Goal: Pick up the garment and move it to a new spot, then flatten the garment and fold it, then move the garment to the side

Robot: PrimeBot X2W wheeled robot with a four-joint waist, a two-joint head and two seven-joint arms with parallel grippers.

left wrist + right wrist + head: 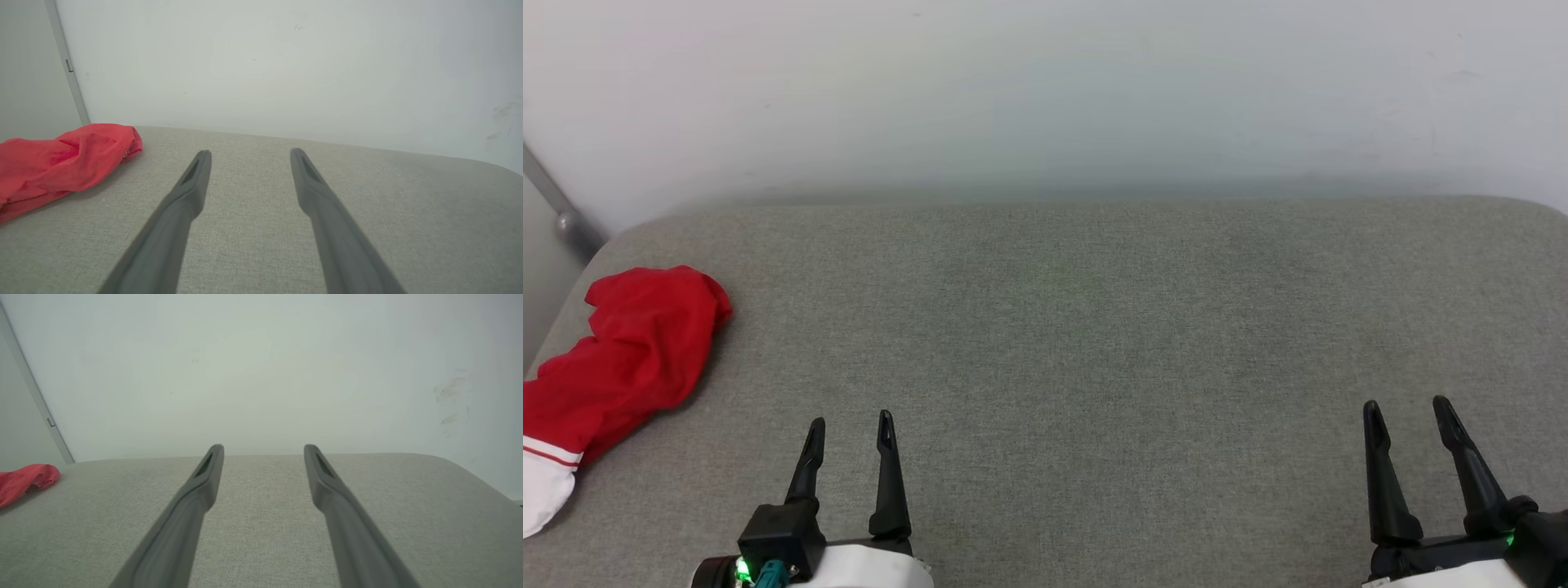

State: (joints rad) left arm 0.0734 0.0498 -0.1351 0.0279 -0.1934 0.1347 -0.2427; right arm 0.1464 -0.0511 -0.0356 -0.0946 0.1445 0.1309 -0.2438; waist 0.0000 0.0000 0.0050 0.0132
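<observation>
A grey surface (1094, 343) covered in woven fabric spreads from the near edge to the far wall, and its far left and far right corners are rounded. Behind it rises a pale, plain wall (1045, 98). At the far left a slim grey metal strip (556, 208) runs slantwise up the wall, with a small fitting on it. Faint dark scuff marks (449, 390) show on the wall toward the right, above the surface's far right corner.

Soft, even, bright light from above; the garment (637, 351) throws only a faint shadow along its right edge. In both wrist views the fingers (179, 212) blur toward the bottom, and the wall strip (50, 422) bows near the edge
</observation>
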